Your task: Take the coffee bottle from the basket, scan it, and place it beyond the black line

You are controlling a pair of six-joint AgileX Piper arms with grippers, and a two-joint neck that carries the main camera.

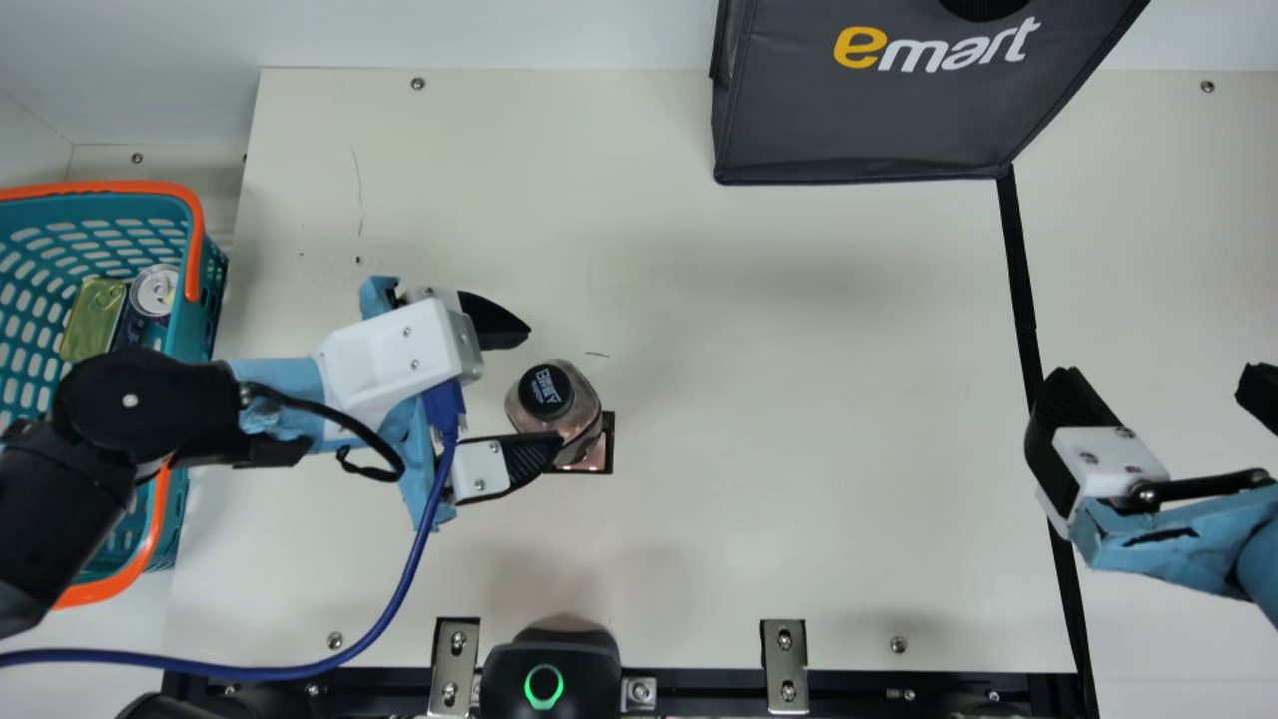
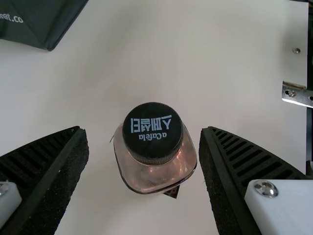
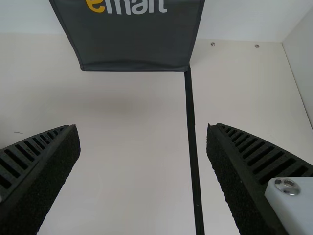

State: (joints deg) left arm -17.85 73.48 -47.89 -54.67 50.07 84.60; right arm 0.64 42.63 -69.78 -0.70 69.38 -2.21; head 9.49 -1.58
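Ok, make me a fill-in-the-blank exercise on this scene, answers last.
The cap on the coffee bottle is coloured ____. The handles of the basket are coloured ____. The gripper nearer the bottle belongs to the robot's ____ arm. The right gripper is ____, not shut.

Missing words: black; orange; left; open.

"What's beneath both pairs of jaws?"
"A cream table (image 1: 799, 350), soft shadows between the pairs."
"And the walls?"
"A white back wall (image 1: 499, 35) beyond all the jaws, a pale side wall (image 3: 304, 63) past the right pair."
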